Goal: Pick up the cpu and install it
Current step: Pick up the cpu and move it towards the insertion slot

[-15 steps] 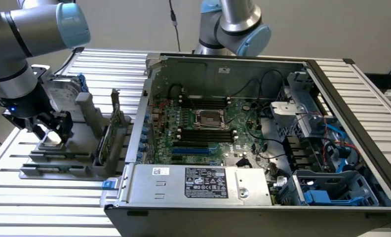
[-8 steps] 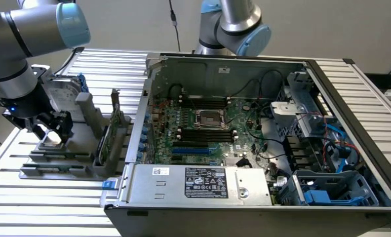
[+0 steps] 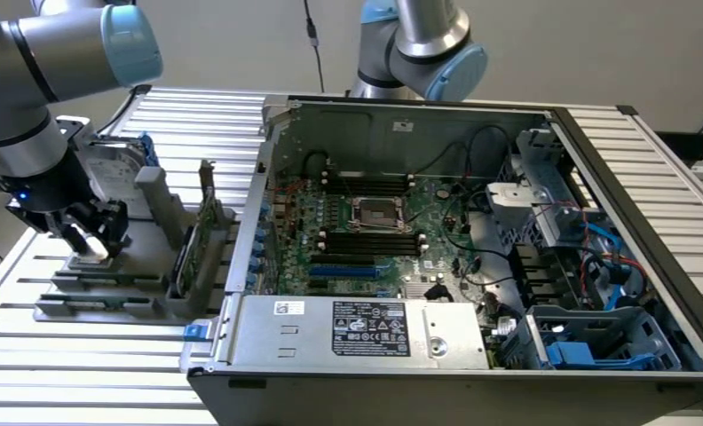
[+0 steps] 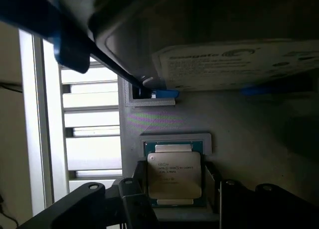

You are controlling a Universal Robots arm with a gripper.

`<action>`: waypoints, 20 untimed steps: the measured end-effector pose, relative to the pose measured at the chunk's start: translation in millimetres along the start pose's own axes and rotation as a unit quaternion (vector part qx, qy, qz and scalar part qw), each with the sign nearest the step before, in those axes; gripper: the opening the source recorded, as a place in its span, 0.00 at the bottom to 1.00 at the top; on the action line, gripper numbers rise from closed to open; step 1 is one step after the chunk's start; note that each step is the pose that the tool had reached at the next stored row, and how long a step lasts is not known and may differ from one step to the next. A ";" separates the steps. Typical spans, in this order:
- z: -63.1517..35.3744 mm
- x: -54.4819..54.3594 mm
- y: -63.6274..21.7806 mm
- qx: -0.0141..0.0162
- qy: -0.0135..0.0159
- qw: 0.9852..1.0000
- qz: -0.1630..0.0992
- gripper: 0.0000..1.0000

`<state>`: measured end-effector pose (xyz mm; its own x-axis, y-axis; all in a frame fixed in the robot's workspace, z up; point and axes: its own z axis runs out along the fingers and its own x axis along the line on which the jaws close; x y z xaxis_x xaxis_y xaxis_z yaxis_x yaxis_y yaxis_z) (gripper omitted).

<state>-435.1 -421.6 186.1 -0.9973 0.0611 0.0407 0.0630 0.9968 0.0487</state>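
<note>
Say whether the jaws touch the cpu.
Cannot tell. The wrist view shows the jaws flanking the cpu, but neither contact nor a gap is plain.

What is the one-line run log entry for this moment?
stage: pickup | gripper: directly over cpu | cpu: flat in grey holder on table | install: not yet done

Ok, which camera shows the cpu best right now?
The wrist view: the cpu lies flat in its holder, metal top and print facing the camera, with the open gripper straddling it. The exterior view gives at most a pale patch under the gripper.
</note>
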 end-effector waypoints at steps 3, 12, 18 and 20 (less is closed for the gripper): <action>-0.1 0.0 0.0 0.000 0.000 1.000 0.000 0.55; -13.1 0.5 0.7 -0.001 0.000 1.000 0.000 0.55; -29.5 1.2 1.4 -0.001 0.000 1.000 0.000 0.55; -37.7 1.5 1.9 -0.001 0.000 1.000 0.000 0.55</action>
<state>-435.1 -421.6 223.8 -0.9973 0.0611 0.0409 0.0631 0.9967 0.0507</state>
